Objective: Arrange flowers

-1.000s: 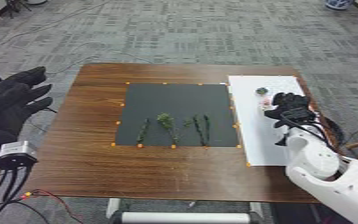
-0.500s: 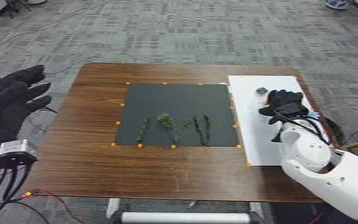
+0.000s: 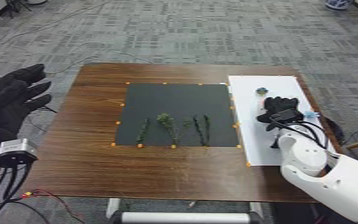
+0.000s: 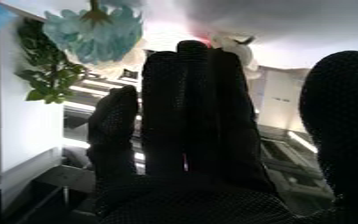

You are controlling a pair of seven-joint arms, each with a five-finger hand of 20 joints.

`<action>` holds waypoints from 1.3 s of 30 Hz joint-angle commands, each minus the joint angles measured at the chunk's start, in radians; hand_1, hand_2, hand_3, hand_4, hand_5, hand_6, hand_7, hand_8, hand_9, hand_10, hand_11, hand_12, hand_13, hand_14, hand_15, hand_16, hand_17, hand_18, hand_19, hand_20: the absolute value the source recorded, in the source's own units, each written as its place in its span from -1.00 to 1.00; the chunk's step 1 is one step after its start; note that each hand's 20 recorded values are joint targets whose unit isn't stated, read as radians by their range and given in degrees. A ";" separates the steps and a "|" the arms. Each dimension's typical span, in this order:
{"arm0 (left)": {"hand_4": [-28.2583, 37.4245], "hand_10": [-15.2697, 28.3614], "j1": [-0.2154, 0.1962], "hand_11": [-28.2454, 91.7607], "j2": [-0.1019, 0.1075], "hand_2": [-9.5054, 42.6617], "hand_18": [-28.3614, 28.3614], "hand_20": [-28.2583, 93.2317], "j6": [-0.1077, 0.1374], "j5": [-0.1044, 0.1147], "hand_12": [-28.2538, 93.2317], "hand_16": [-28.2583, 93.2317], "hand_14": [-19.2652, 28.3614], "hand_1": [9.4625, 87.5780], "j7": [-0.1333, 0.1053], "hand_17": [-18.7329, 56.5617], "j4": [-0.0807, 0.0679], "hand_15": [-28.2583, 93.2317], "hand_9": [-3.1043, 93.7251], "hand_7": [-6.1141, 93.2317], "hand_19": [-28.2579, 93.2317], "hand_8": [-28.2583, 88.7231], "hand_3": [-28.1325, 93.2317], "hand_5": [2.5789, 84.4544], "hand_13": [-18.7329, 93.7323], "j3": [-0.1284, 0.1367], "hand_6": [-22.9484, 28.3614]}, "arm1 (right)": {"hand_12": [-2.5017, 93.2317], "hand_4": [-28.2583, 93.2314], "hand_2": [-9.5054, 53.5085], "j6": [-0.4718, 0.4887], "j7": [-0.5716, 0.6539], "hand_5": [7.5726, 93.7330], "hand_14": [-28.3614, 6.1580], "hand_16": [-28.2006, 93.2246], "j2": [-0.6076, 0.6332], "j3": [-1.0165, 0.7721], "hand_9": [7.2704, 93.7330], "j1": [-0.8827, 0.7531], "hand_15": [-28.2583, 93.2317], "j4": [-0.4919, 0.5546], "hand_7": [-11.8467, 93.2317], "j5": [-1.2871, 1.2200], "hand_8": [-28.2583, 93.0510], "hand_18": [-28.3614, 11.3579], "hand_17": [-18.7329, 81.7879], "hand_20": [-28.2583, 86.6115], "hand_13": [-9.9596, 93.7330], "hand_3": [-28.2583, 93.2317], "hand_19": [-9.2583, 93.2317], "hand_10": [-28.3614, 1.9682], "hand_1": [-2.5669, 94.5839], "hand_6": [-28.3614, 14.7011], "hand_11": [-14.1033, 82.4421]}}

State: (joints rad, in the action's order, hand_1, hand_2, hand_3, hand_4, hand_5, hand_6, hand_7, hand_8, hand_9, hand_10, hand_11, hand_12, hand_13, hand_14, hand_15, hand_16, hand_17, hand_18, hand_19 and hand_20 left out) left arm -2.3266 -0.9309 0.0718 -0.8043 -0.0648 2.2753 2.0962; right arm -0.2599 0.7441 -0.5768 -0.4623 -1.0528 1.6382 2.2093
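Half-curled are the fingers of the right hand (image 3: pixel 280 107), unclenched over the white board (image 3: pixel 257 142), near a pale blue flower (image 3: pixel 311 114). Green sprigs (image 3: pixel 166 121) (spindly, mostly) lie on the dark mat (image 3: pixel 175 97). Left hand (image 3: pixel 4 104), relaxed, is beside the table (image 3: pixel 87 165).

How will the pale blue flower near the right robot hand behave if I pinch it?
The pale blue flower will probably give and crumple easily, since its petals look thin and frilled. Its head is much wider than its stem, so it may swing or twist if held low.
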 commanded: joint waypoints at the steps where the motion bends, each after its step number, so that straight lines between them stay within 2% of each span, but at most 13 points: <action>1: -0.92 0.15 0.002 -0.17 0.001 -0.92 0.72 -0.40 -0.008 0.000 -0.22 -0.58 0.35 -0.58 -0.001 -0.79 -0.003 0.14 -0.57 -0.36 0.13 -0.72 0.62 -0.46 -0.50 -0.003 0.00 | -0.45 -1.00 -1.00 0.015 0.045 -0.07 0.01 -0.08 -0.016 0.025 -0.01 0.048 0.67 -0.020 -0.18 0.014 -0.79 -0.66 -0.20 0.51 0.09 0.88 0.72 0.15 -0.43 0.19 -0.14; 12: -0.91 0.14 0.008 -0.17 0.002 -0.91 0.73 -0.40 -0.011 -0.001 -0.22 -0.58 0.35 -0.58 0.001 -0.79 -0.006 0.13 -0.57 -0.35 0.13 -0.72 0.62 -0.46 -0.50 -0.010 0.00 | -0.39 -1.00 -1.00 -0.009 0.100 -0.05 -0.02 -0.09 -0.051 0.085 0.00 0.108 0.69 -0.050 -0.16 0.021 -0.78 -0.65 -0.18 0.50 0.11 0.90 0.75 0.06 -0.45 0.15 -0.01; 24: -0.91 0.14 0.015 -0.17 0.002 -0.91 0.73 -0.40 -0.005 0.000 -0.22 -0.59 0.35 -0.58 0.004 -0.79 -0.005 0.13 -0.57 -0.35 0.13 -0.72 0.62 -0.46 -0.50 -0.018 0.00 | -0.40 -1.00 -1.00 -0.029 0.073 -0.04 -0.02 -0.09 -0.100 0.124 -0.01 0.140 0.69 -0.096 -0.16 0.021 -0.78 -0.65 -0.17 0.49 0.11 0.90 0.76 0.05 -0.44 0.14 0.00; 28: -0.91 0.14 0.014 -0.17 -0.001 -0.91 0.73 -0.40 -0.002 0.000 -0.22 -0.58 0.35 -0.58 0.004 -0.79 -0.003 0.13 -0.57 -0.35 0.13 -0.72 0.62 -0.46 -0.50 -0.016 0.00 | -0.41 -1.00 -1.00 -0.028 0.065 0.10 0.13 -0.07 -0.115 0.138 0.21 0.138 0.65 -0.123 -0.10 0.042 -0.81 -0.63 -0.15 0.48 0.22 0.92 0.76 0.17 -0.32 0.31 0.01; 29: -0.91 0.14 0.008 -0.17 -0.005 -0.91 0.73 -0.40 -0.002 -0.001 -0.22 -0.58 0.35 -0.58 0.004 -0.79 0.000 0.13 -0.57 -0.35 0.13 -0.72 0.62 -0.46 -0.50 -0.011 0.00 | -0.35 -1.00 -1.00 -0.033 0.056 0.15 0.17 -0.04 -0.117 0.142 0.28 0.137 0.63 -0.130 -0.06 0.046 -0.73 -0.61 -0.13 0.48 0.27 0.89 0.76 0.24 -0.27 0.35 -0.02; 32: -0.91 0.15 0.007 -0.17 -0.003 -0.91 0.73 -0.40 0.004 0.000 -0.22 -0.58 0.35 -0.58 -0.001 -0.79 0.001 0.13 -0.57 -0.35 0.13 -0.72 0.62 -0.46 -0.50 -0.006 0.00 | 0.04 -1.00 -1.00 -0.066 0.055 0.30 0.34 0.10 -0.118 0.167 0.61 0.140 0.55 -0.151 0.12 0.069 -0.58 -0.59 -0.09 0.48 0.41 0.80 0.76 0.57 -0.03 0.48 -0.32; 35: -0.91 0.15 0.006 -0.16 -0.004 -0.91 0.73 -0.40 0.005 0.000 -0.22 -0.58 0.35 -0.58 0.002 -0.79 0.002 0.13 -0.57 -0.35 0.13 -0.72 0.62 -0.46 -0.50 0.000 0.00 | 0.10 -1.00 -1.00 -0.053 0.047 0.40 0.44 0.19 -0.120 0.163 0.73 0.136 0.50 -0.163 0.14 0.083 -0.55 -0.59 -0.04 0.48 0.50 0.80 0.78 0.66 0.06 0.53 -0.35; 39: -0.91 0.15 0.008 -0.17 -0.002 -0.91 0.73 -0.40 0.008 0.000 -0.22 -0.59 0.35 -0.59 0.002 -0.79 0.001 0.13 -0.57 -0.35 0.13 -0.72 0.62 -0.46 -0.50 -0.001 0.00 | 0.13 -1.00 -1.00 -0.082 0.023 0.45 0.53 0.21 -0.113 0.147 0.77 0.125 0.49 -0.169 0.13 0.088 -0.54 -0.58 -0.02 0.47 0.54 0.82 0.78 0.68 0.09 0.53 -0.34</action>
State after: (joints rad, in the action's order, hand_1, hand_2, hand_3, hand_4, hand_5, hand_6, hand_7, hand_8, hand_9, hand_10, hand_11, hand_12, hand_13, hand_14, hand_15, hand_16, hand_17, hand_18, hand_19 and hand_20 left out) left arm -2.3126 -0.9275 0.0703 -0.8045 -0.0640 2.2709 2.0866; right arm -0.3166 0.8033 -0.6836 -0.3158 -0.8989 1.5024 2.2742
